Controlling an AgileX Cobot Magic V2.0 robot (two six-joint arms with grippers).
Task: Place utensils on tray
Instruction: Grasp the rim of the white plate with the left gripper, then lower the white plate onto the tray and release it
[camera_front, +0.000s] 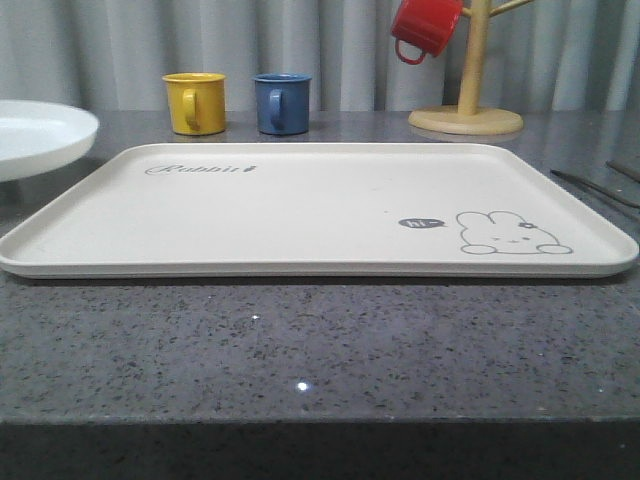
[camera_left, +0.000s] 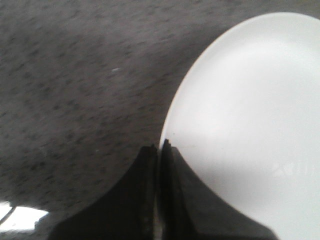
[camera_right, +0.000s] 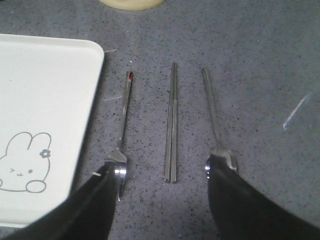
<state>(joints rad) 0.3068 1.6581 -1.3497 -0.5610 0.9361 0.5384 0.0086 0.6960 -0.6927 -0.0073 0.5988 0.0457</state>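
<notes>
Sitting on the grey speckled table, the big cream tray has nothing on it but its rabbit drawing. A white plate is held up in the air just past the tray's left end. Behind the tray stand a wooden mug tree with a red mug hanging on it, a yellow mug and a blue mug.

The fork, chopsticks and spoon lie side by side on the table beside the tray's right end, the fork nearest the tray.

The right gripper hangs over them, its fingers spread wide and holding nothing. The left gripper holds the plate's edge, its fingers pressed together on it.
</notes>
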